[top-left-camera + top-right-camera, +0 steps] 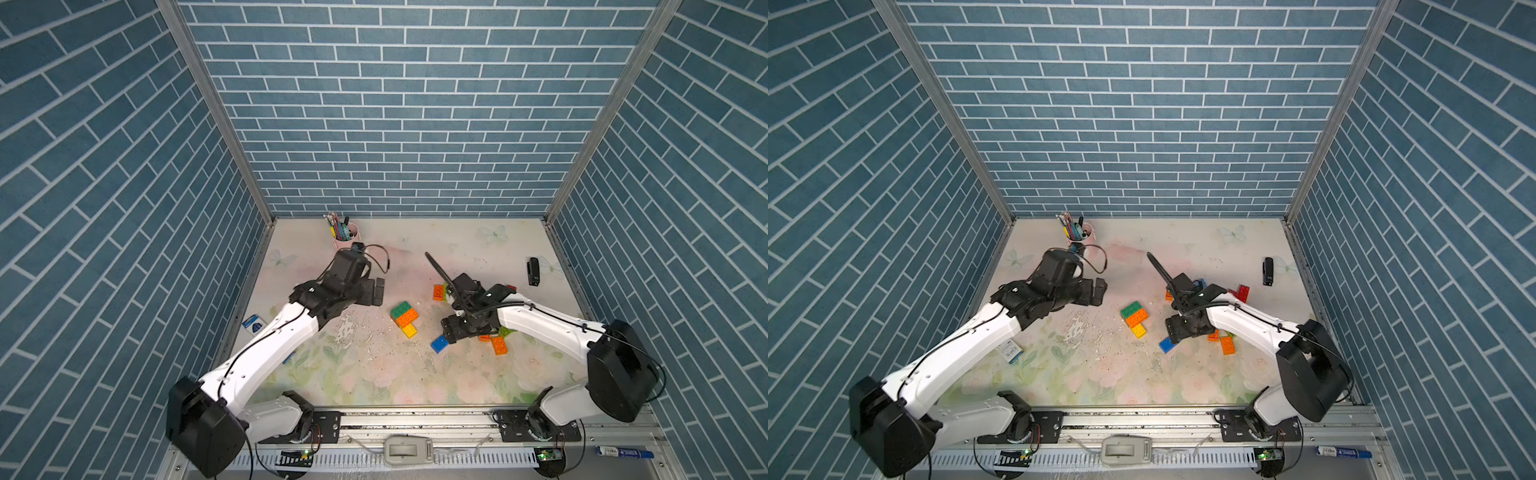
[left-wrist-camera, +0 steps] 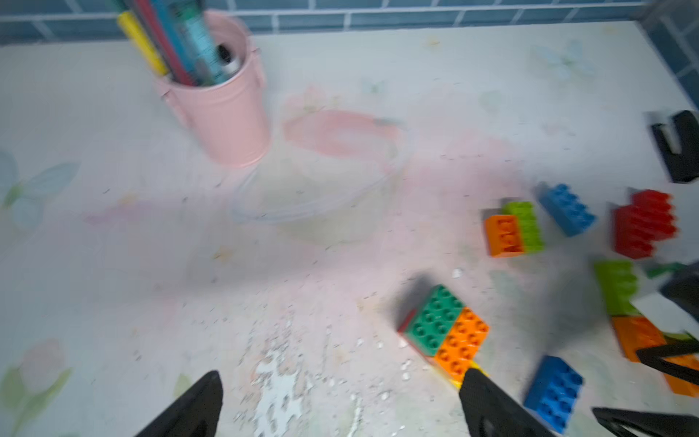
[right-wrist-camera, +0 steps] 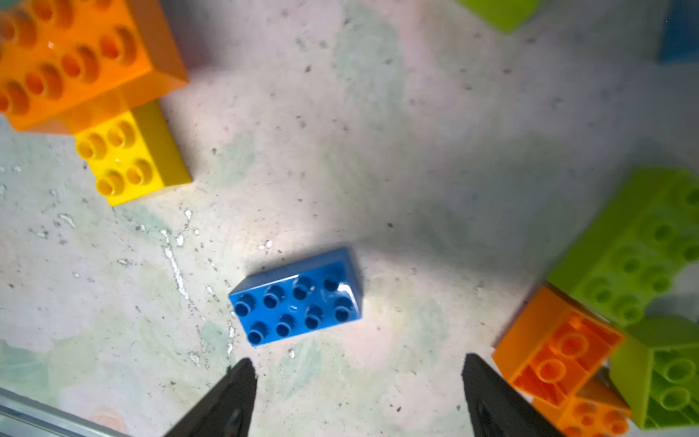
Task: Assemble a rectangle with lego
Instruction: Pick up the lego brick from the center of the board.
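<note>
floral table (image 1: 374,374) carries the lego (image 1: 1227,345): a joined green, orange and yellow block (image 1: 404,318) in the middle, likely the rectangle's start, with loose bricks (image 1: 498,345) to its right. one blue brick (image 3: 297,297) lies studs up just ahead of the right gripper (image 3: 357,369), whose fingers (image 3: 488,393) stand wide apart and empty, probably lined up to take it; the left gripper (image 2: 342,378), open and empty too, hangs left of the block.

Floral table (image 1: 374,374) with lego bricks (image 1: 405,318), pink cup (image 1: 348,236), black stapler (image 1: 533,271)
</note>
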`<state>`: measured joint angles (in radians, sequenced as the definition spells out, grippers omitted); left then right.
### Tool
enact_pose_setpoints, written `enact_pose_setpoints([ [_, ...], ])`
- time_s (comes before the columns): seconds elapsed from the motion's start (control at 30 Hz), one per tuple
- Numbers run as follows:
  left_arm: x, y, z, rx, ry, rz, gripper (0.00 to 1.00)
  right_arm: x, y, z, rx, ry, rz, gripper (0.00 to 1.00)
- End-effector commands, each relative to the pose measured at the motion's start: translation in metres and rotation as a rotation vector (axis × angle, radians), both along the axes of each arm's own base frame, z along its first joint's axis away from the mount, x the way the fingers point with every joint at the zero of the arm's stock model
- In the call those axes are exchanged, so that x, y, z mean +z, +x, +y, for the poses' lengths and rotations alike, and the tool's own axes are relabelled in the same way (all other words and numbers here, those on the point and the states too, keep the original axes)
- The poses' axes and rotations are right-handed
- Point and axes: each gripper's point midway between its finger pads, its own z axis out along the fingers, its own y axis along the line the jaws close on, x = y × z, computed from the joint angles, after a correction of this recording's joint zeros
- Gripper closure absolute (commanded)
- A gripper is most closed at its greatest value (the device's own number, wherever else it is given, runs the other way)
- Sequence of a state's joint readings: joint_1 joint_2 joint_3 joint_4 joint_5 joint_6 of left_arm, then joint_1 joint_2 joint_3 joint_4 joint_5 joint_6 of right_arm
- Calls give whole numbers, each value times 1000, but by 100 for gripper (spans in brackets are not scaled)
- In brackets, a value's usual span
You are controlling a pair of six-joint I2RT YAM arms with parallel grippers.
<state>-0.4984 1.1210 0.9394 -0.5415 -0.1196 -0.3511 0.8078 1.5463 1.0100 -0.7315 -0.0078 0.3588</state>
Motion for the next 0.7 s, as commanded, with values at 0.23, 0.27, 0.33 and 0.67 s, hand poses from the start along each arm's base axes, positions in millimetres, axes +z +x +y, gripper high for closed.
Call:
enact_pose_setpoints([
  [0.23,-32,-5,33,147,-19,8,1,-28,5,22,163,-118,27,20],
  [0.27,-34,-4,31,140,-23,15,1,-29,6,23,164,-121,27,22],
  [0.33,-38,-3,27,130,-34,26,1,-34,7,24,164,-127,30,25],
  [0.67,-43,-1,20,107,-51,47,1,-17,-1,31,163,-70,25,21],
])
